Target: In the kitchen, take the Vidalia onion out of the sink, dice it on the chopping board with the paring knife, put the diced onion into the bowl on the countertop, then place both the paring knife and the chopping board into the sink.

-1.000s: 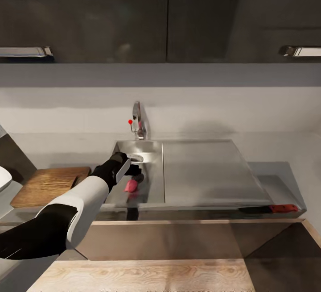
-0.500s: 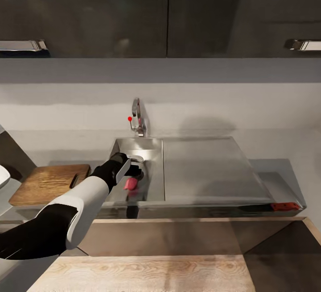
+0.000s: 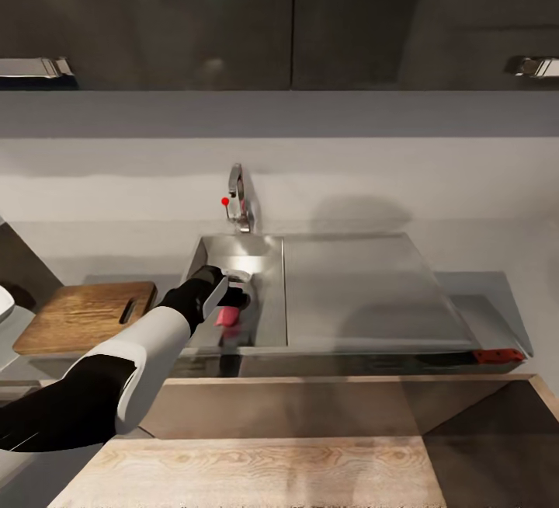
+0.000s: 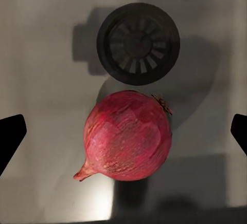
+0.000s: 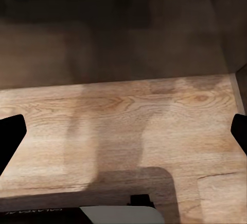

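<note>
A reddish-pink Vidalia onion lies on the floor of the steel sink, beside the round drain. My left gripper hangs open just above it, with the dark fingertips wide on either side and not touching. The wooden chopping board rests on the countertop left of the sink. The paring knife's red handle lies at the countertop's front right edge. A sliver of the white bowl shows at the far left. My right gripper is open over the wood floor.
The chrome faucet with its red knob stands behind the basin. A flat steel drainboard lies to the basin's right. Black upper cabinets hang overhead. Dark lower cabinets and light wood floor are in front.
The head view has shifted, so the sink and cabinets sit higher in the picture. My left gripper has come down closer to the onion. The onion has not moved in the sink.
</note>
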Robot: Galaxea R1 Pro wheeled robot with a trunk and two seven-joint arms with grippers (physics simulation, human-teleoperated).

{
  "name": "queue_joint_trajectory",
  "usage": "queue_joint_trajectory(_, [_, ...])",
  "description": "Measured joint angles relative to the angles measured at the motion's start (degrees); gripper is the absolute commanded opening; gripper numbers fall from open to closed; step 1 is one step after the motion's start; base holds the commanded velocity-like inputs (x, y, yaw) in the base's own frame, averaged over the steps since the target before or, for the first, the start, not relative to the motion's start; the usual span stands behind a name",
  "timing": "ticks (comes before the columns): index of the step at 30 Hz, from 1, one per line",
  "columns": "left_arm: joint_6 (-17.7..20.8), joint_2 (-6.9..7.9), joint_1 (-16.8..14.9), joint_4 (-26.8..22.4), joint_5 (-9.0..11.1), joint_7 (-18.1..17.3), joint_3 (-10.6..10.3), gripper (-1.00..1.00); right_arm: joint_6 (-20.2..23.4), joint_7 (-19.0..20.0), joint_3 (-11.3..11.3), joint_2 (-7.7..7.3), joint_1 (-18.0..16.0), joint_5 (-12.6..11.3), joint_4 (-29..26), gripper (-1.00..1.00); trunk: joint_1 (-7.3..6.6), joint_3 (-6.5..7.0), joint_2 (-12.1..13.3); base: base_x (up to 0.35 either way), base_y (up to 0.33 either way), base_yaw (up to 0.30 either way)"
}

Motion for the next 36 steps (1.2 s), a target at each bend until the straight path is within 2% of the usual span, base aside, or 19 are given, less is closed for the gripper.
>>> queue_joint_trajectory(36, [-0.1,0.02,0.0,0.7,0.0,0.0,0.0,1.00,-0.2,-0.1,0.0,0.00,0.0,0.0,0.0,1.00,-0.01,-3.32,0.0,0.008,0.000,0.000])
